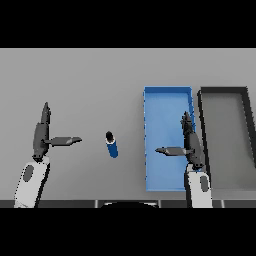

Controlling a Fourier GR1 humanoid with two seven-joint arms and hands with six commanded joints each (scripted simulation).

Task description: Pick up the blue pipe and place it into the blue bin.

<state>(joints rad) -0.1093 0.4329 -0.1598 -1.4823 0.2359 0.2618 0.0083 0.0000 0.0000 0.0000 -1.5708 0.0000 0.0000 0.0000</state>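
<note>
a short blue pipe (112,144) with a dark end lies on the bench (90,80) left of the blue bin (167,95), both the left hand (42,135) and right hand (189,142) released, fingers straight.

Bare table surrounds the blue pipe (112,144) (blue bin (167,100) well apart), leaving every approach unobstructed.

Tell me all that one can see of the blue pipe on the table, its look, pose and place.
The blue pipe is a short, smooth cylinder, blue along its body with a dark end facing away from the robot. It lies on the grey table, slightly slanted, between the left hand and the blue bin, outside the bin. Nothing touches it except the table; both hands are open and apart from it, the right hand over the bin.
</note>
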